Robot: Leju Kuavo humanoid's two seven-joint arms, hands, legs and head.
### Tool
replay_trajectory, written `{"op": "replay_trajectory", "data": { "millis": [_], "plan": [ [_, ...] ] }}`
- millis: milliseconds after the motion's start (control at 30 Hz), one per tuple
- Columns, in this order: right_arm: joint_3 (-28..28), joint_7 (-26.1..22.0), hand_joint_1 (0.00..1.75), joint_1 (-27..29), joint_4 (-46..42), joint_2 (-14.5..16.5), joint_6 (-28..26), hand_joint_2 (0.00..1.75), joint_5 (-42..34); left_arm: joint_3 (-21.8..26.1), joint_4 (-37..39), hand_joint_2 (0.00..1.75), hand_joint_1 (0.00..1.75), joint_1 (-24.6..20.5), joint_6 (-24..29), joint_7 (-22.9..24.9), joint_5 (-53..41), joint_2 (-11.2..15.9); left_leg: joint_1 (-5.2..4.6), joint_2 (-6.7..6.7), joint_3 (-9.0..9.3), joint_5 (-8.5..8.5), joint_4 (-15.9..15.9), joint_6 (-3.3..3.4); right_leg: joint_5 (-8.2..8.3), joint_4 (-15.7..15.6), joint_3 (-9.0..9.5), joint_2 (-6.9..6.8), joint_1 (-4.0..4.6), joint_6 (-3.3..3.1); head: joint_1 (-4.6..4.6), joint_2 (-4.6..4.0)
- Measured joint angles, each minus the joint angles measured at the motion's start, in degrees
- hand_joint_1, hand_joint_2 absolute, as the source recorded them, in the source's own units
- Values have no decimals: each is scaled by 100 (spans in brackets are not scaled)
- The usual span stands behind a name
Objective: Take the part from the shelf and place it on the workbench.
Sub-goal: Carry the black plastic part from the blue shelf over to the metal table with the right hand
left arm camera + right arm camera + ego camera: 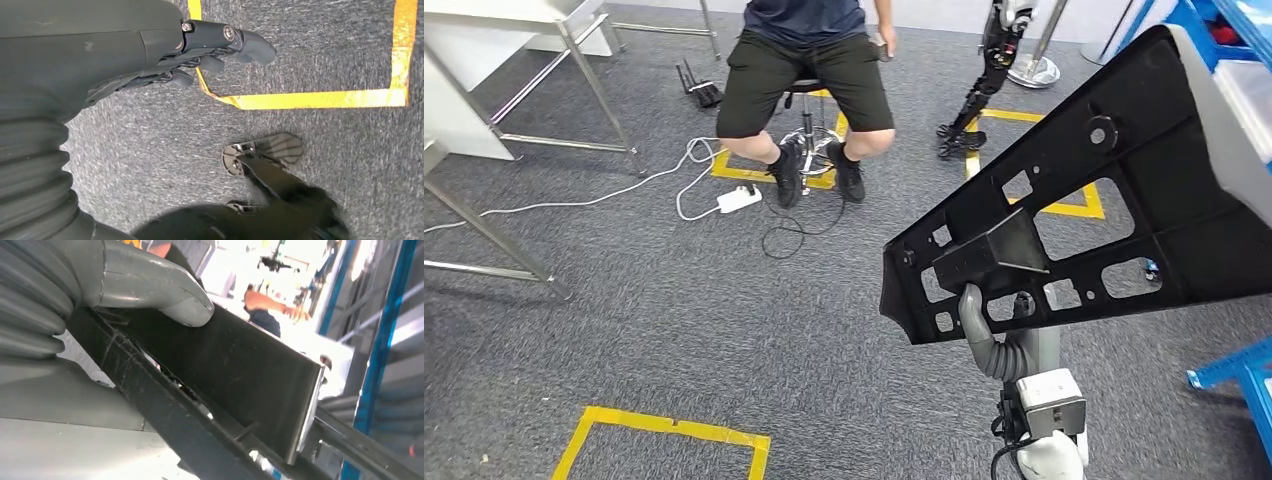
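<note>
The right hand (990, 330) grips the large black moulded-plastic part (1114, 200), a flat ribbed panel pierced with angular cut-outs and one round boss, holding it aloft at three o'clock in the head view, tilted above the floor; its smooth grey thumb (165, 290) presses the matte panel face; the left hand (200, 50) hangs over the speckled grey carpet (674, 320), dark fingers loosely apart, holding nothing; glossy yellow tape (310, 98) outlines a square below it; a seated person (809, 80) sits at twelve o'clock.
</note>
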Motion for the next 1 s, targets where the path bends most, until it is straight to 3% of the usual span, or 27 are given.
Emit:
{"op": "replay_trajectory", "data": {
  "millis": [33,100,133,200,267,333,367,400,467,533,600,633,667,700,767,833,867,900,933,1000],
  "plan": [
    [-2,-9,150,15,-10,-2,-4,175,-1,3,0,175,0,-7,0,1,5,-7,-19,19,43,-1,-87,36,-23,16,7,-50,15,39,16,0],
    [-10,-65,150,70,-47,-1,-26,175,-26,23,0,175,0,-9,-10,15,23,-11,-61,-132,18,6,-82,137,-38,0,55,-155,13,104,49,0],
    [-22,-106,150,103,-78,0,-44,175,-50,32,1,175,0,-2,-22,28,28,-13,-67,-204,13,20,-100,179,-58,13,68,-132,-3,135,51,0],
    [-66,-193,150,183,-164,0,-88,175,-97,40,0,175,0,4,-59,55,32,-13,-56,-335,13,59,-133,262,-228,275,-49,171,-38,150,62,0],
    [-145,-234,150,273,-245,-10,-117,175,-123,43,0,175,0,2,-80,64,36,-10,-52,-473,-11,87,-143,314,-558,1012,-416,533,-57,105,90,0],
    [-220,-244,150,359,-290,-24,-127,175,-139,46,0,175,0,2,-88,69,43,-9,-66,-641,-43,105,-143,338,-760,1661,-769,624,-56,103,110,0],
    [-253,-245,150,394,-309,-28,-129,175,-142,49,0,175,0,4,-94,71,46,-9,-71,-726,-52,115,-143,342,-723,1679,-800,635,-56,134,110,0],
    [-284,-248,150,423,-332,-31,-130,175,-142,55,0,175,0,6,-101,73,46,-9,-74,-810,-56,126,-143,338,-605,1467,-715,654,-57,175,109,0],
    [-338,-251,150,461,-385,-32,-129,175,-141,72,0,175,0,7,-123,80,46,-9,-74,-972,-62,157,-140,303,-287,664,-336,821,-58,226,108,0],
    [-371,-255,150,482,-433,-29,-126,175,-136,86,0,175,0,9,-143,93,45,-9,-82,-1098,-77,188,-149,242,-106,142,-98,971,-40,164,106,0],
    [-393,-258,150,495,-469,-28,-124,175,-129,107,0,175,0,33,-150,102,44,-10,-79,-1202,-97,235,-203,160,-55,65,-65,924,-5,50,107,0],
    [-399,-260,150,496,-482,-27,-123,175,-128,120,0,175,0,49,-151,104,43,-8,-72,-1189,-112,254,-216,125,-23,47,-52,862,-16,-2,100,0],
    [-402,-260,150,501,-491,-24,-123,175,-128,132,0,175,0,62,-152,105,42,-7,-77,-1076,-140,223,-182,99,11,26,-39,797,-31,-56,94,0],
    [-405,-262,150,513,-503,-19,-123,175,-129,140,0,175,0,65,-152,107,41,-5,-87,-892,-207,111,-40,80,41,5,-27,722,-49,-98,81,0],
    [-422,-264,150,547,-519,-10,-123,175,-129,143,0,175,0,52,-152,109,40,-4,-101,-503,-461,-301,582,57,61,-11,-28,566,-44,-146,62,0],
    [-442,-265,150,564,-525,-8,-121,175,-127,143,0,175,0,37,-152,111,39,-5,-95,-400,-734,-626,1274,26,56,-9,-30,395,-17,-155,60,0],
    [-446,-266,150,565,-525,-7,-117,175,-117,143,0,175,0,37,-152,116,39,-4,-95,-386,-754,-643,1390,17,52,-8,-29,310,-10,-158,58,0],
    [-449,-265,150,565,-525,-4,-112,175,-105,145,0,175,0,38,-152,123,39,-3,-96,-363,-652,-554,1265,15,47,-6,-23,229,-7,-161,57,0],
    [-449,-263,150,565,-525,-2,-105,175,-90,146,0,175,0,39,-152,134,34,0,-97,-297,-438,-395,928,21,37,-4,-10,154,-6,-157,57,0],
    [-450,-255,150,563,-526,5,-94,175,-60,149,0,175,0,32,-156,157,13,3,-118,-22,22,-140,152,68,3,11,19,22,28,-123,61,0]
  ]
}}
